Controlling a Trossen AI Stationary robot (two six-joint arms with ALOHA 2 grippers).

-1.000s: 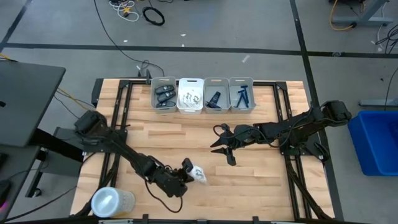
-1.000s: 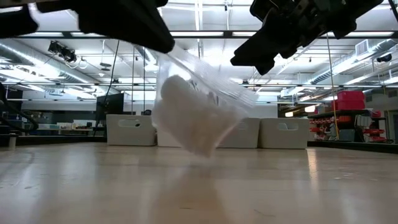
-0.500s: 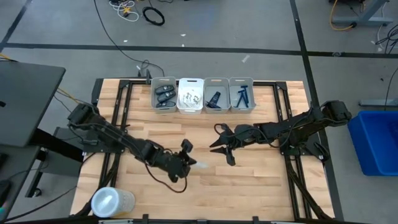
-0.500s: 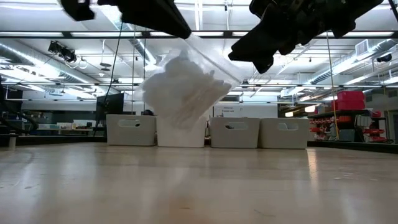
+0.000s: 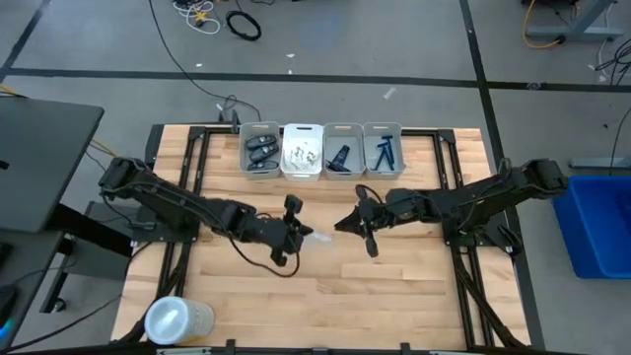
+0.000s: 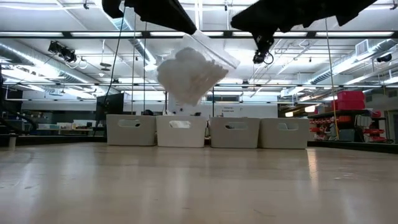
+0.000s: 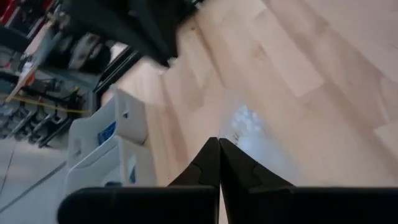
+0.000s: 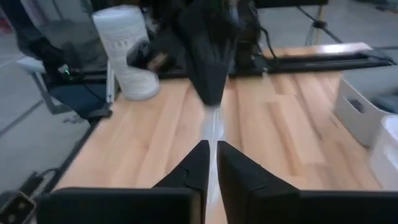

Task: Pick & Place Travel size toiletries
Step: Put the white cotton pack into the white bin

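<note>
While the left tool [image 5: 296,233] is keeping its fingers pressed together on the edge of a clear bag [image 6: 189,73], it is carrying this bag up and toward the middle of the surface [image 5: 414,286]; one second ago the bag was hanging low near the front edge, almost at the wood, and now it is floating well above it. The bag is showing something white and crinkly inside, probably a small packet of the travel size toiletries, though I cannot read it clearly. The right tool [image 5: 357,222] is rising and closing at the same time and is now just beside the free end of the bag; from its wrist view the fingers are nearly together, with the thin plastic beyond their tips, not between them. I think this means the left arm alone is holding the bag.

The left arm is stretching long and low from the left side, the right arm is reaching from the right at about the same height. The four bins [image 5: 322,150] at the far edge are holding the sorted items, well apart from both tools.
</note>
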